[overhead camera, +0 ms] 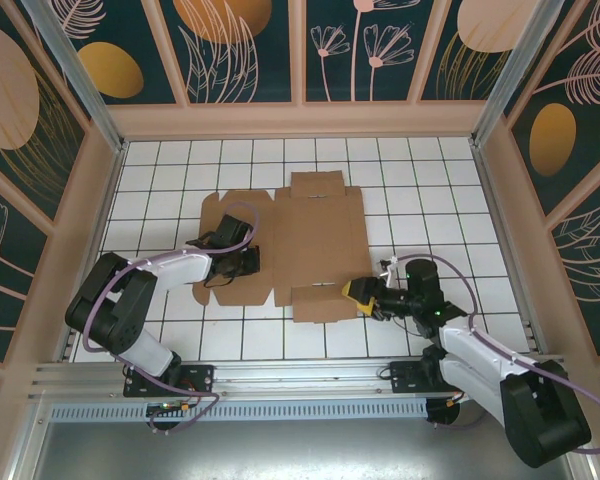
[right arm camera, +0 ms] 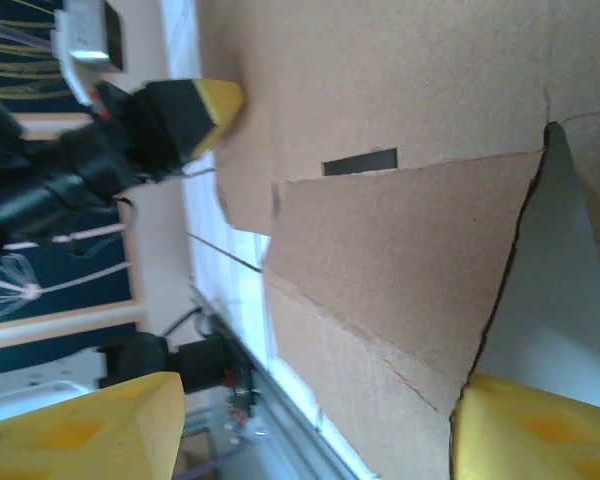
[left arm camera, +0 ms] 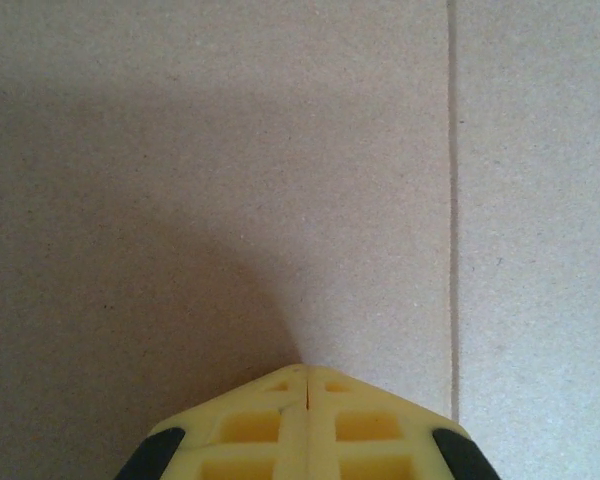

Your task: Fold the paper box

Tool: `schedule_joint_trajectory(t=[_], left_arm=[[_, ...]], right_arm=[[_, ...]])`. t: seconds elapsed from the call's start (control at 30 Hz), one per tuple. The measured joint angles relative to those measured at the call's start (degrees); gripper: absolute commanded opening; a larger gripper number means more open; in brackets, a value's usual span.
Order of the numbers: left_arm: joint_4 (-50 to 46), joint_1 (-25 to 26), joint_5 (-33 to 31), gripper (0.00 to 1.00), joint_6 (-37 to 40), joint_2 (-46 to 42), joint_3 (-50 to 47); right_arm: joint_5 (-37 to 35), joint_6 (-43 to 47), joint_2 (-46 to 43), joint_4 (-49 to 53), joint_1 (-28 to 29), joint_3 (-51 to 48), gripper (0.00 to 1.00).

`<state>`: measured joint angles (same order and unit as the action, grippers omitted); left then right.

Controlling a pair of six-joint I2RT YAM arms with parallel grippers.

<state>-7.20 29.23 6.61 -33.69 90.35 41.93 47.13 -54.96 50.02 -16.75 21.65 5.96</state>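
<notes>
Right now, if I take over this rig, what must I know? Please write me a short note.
State of the left gripper: shut, fingers together, tips down on the left part of the paper box, apparently pinning it.
State of the right gripper: open, with the edge of the near flap between its fingers.
The paper box is an unfolded sheet lying flat in the middle of the table, except for the near flap, which is raised a little.
Done: only that flap is lifted.
Left: nearly all. Raise the walls, tuck the flaps, close the box.
</notes>
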Motion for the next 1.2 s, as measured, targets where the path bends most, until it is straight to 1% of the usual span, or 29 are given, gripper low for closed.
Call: schedule_joint_trajectory(t=[0.13, 0.17, 0.2, 0.27, 0.33, 0.5, 0.53, 0.6, 0.67, 0.7, 0.77, 0.83, 0.9, 0.93, 1.03, 1.13, 1.2], left_arm=[[-1.2, 0.0, 0.0, 0.00, 1.0, -0.3, 0.1], [-1.2, 0.0, 0.1, 0.00, 1.1, -0.3, 0.1], [-1.3, 0.0, 0.2, 0.00, 1.1, -0.3, 0.1], [-1.4, 0.0, 0.4, 0.00, 1.2, -0.3, 0.1], [-1.4, 0.0, 0.6, 0.00, 1.2, -0.3, 0.1], [-2.5, 0.0, 0.3, 0.00, 1.6, -1.2, 0.7], [-3.3, 0.0, 0.0, 0.00, 2.1, -2.0, 1.0], [-5.1, 0.3, -1.6, 0.07, 3.1, -4.2, 2.2], [-6.9, 1.7, -5.0, 0.18, 4.9, -6.7, 4.3], [-7.8, 3.4, -7.5, 0.26, 6.3, -8.2, 5.8], [-8.9, 8.0, -11.8, 0.36, 8.9, -10.6, 8.7], [-9.6, 15.0, -16.4, 0.45, 11.6, -12.4, 11.8], [-9.8, 21.6, -19.9, 0.51, 14.5, -13.4, 13.2], [-10.4, 25.5, -21.5, 0.53, 16.1, -13.6, 13.8], [-12.2, 34.2, -24.5, 0.57, 20.5, -13.1, 14.5], [-12.2, 39.8, -27.9, 0.64, 25.0, -13.1, 13.2], [-11.0, 43.6, -30.8, 0.66, 28.7, -13.0, 11.0]], right_arm=[[2.9, -8.4, 0.3, -11.9, -0.1, -4.2, 0.63], [3.2, -9.6, 0.5, -13.6, -0.1, -4.6, 0.62], [3.6, -10.9, 0.9, -15.1, -0.1, -4.8, 0.57], [4.0, -12.5, 1.2, -17.5, -0.1, -4.8, 0.45], [4.0, -13.2, 1.2, -18.1, -0.1, -4.8, 0.30], [3.5, -11.9, 1.1, -15.5, -0.1, -4.6, 0.13], [3.3, -11.6, 1.1, -14.5, -0.1, -4.5, 0.12], [2.8, -11.1, 0.8, -12.9, -0.1, -4.3, 0.11], [2.3, -10.9, 0.2, -11.6, -0.1, -4.2, 0.10], [1.9, -10.9, -0.2, -11.0, -0.1, -4.0, 0.10], [0.9, -11.0, -0.7, -9.5, -0.1, -3.3, 0.09], [0.0, -11.5, -1.0, -8.8, -0.1, -2.6, 0.09], [-1.0, -12.1, -1.1, -8.7, -0.1, -2.3, 0.09], [-1.5, -12.8, -1.1, -8.7, -0.1, -2.1, 0.09], [-2.7, -14.7, -1.1, -9.0, -0.1, -2.1, 0.09], [-3.2, -16.0, -0.7, -9.9, -0.1, -2.0, 0.08], [-3.5, -17.0, -0.3, -10.9, -0.1, -2.0, 0.08]])
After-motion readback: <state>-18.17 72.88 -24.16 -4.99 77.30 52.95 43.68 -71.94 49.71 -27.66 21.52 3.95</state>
